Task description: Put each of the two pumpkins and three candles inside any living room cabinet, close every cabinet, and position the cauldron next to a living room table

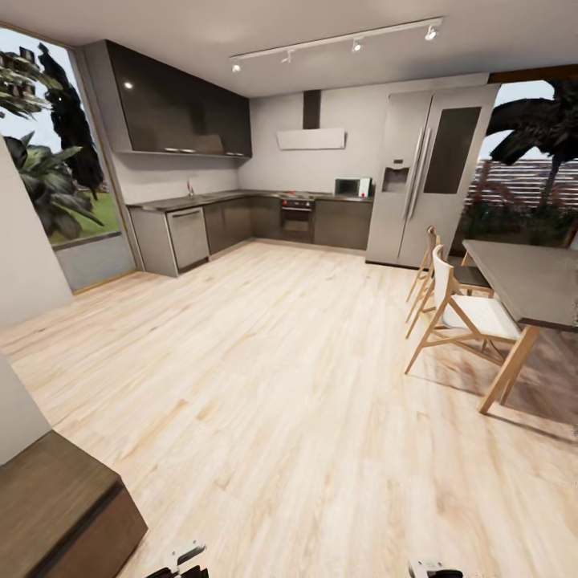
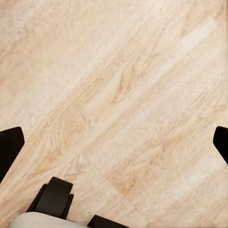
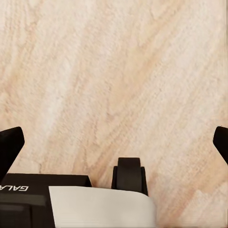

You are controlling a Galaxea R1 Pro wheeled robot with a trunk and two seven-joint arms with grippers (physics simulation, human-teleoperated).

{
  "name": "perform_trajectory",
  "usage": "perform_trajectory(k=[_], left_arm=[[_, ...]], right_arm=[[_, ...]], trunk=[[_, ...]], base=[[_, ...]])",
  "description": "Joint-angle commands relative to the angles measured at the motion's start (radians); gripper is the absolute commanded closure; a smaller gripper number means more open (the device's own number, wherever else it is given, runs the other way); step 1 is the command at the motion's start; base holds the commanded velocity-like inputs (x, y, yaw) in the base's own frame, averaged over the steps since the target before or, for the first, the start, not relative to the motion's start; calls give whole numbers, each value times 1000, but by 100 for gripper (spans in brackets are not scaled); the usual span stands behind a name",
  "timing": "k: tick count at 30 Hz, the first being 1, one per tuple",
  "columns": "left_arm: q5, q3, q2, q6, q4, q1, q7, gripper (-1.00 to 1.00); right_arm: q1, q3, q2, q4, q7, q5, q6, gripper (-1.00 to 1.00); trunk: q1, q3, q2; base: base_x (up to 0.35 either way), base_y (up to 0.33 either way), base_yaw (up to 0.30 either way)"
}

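In transit — kitchen faced
Both jaws are spread wide, nothing held; the base should be turned from the fridge (image 1: 429,172) — cabinet (image 1: 60,514) skirted.

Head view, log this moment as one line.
place: kitchen-dining area | left claw: open, empty | right claw: open, empty | below: wood floor

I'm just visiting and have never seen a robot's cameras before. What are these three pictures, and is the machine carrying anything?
The large picture comes from a camera on the robot's head. It looks across a light wood floor toward a kitchen with a steel fridge, and a dining table with chairs on the robot's right. A dark brown unit sits by its left. The two small pictures come from cameras on its wrists, pointing down at the floor. The black tips at their edges are the fingers of the left gripper and right gripper, spread wide apart with nothing between them.
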Motion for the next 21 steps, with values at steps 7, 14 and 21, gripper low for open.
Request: perform_trajectory(k=[7,14,21], left_arm=[[6,-8,0,2,1,-1,2,-100],[6,-8,0,2,1,-1,2,-100],[6,-8,-1,2,1,-1,2,-100]], right_arm=[[0,8,0,2,5,-9,1,-100],[0,8,0,2,4,-10,2,-100],[0,7,0,1,3,-11,1,-100]], trunk=[[0,-11,0],[0,-17,0],[0,-14,0]], base=[[0,0,-161],[0,0,-205],[0,0,-274]])
